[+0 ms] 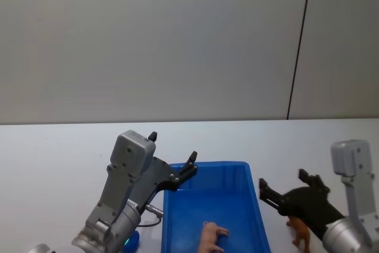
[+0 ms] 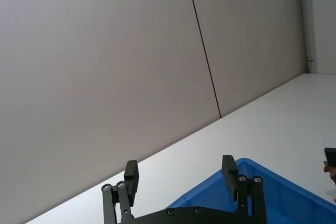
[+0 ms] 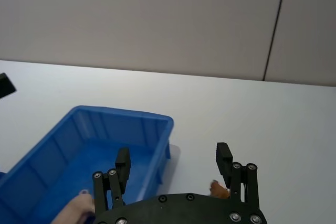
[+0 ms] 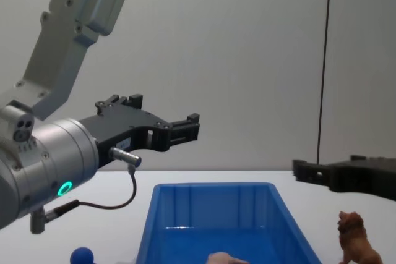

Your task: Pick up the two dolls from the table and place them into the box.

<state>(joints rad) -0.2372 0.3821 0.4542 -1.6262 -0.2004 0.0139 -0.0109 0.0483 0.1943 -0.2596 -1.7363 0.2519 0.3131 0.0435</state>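
- The left arm [image 4: 49, 153] is nearest and bulks large at the chest view's left. Its left tool [image 2: 179, 177] hangs in the air over the far left corner of the box [image 1: 207, 165], fingers spread apart and nothing between them.
- The box sits on the white counter [image 1: 59, 146], between the two arms.
- The pink doll [image 1: 212, 236] lies on the box floor, at the near end.
- The blue doll [image 4: 81, 255] is on the counter, just left of the box. In the head view the left arm covers most of it.
- The brown lion doll [image 4: 356, 239] stands upright on the counter, just right of the box.
- The right tool [image 3: 174, 156] hovers above the lion doll, released and empty. Its body overlaps part of the doll in the head view.
- A plain wall [image 1: 148, 39] with one dark vertical seam [image 1: 299, 45] rises behind the counter.
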